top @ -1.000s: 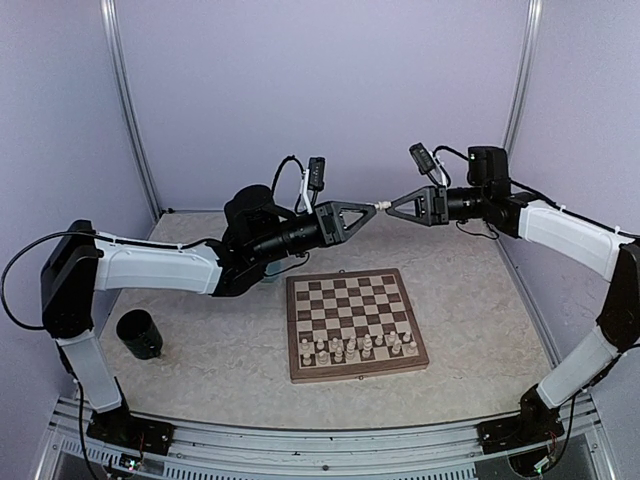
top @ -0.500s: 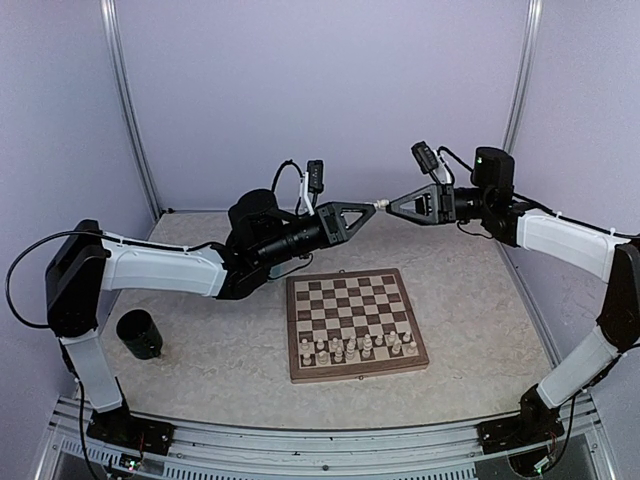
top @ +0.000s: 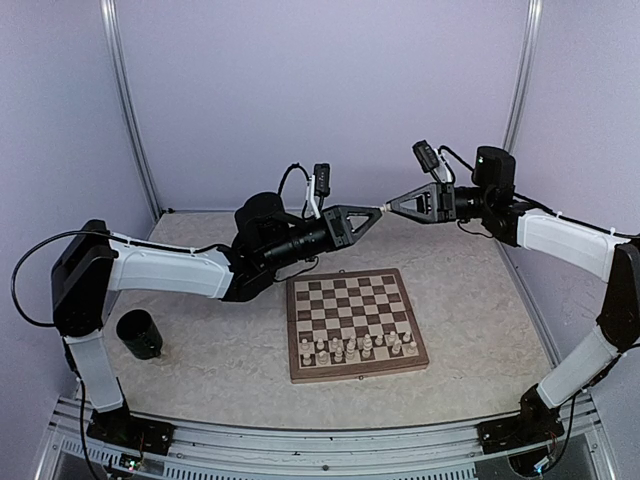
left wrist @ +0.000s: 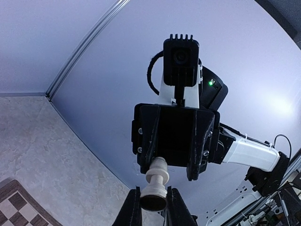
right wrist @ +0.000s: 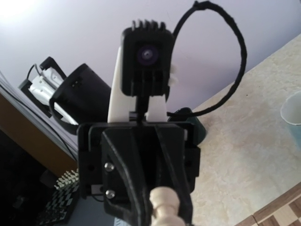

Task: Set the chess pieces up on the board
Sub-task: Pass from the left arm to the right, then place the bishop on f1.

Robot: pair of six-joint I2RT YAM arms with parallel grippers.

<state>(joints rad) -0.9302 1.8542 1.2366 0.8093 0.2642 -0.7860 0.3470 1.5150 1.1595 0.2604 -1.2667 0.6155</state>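
Both arms meet in mid-air above the far edge of the board (top: pixel 355 374). My left gripper (top: pixel 377 210) (left wrist: pixel 153 194) is shut on the base of one pale chess piece (top: pixel 382 209) (left wrist: pixel 155 185) (right wrist: pixel 164 207), which points at the right arm. My right gripper (top: pixel 389 208) (left wrist: pixel 169 172) faces it with its jaws on either side of the piece's head. One finger touches the head and the other stands off it. Several more chess pieces (top: pixel 355 347) stand in the board's two near rows.
A black cup (top: pixel 139 335) stands on the table at the left, near the left arm's base. The purple enclosure walls (top: pixel 320 90) close in behind both grippers. A corner of the board (right wrist: pixel 278 213) shows at the lower right of the right wrist view.
The left arm has edged slightly right, keeping the piece's head between the right gripper's jaws. The right gripper has lifted slightly and its jaws have narrowed.
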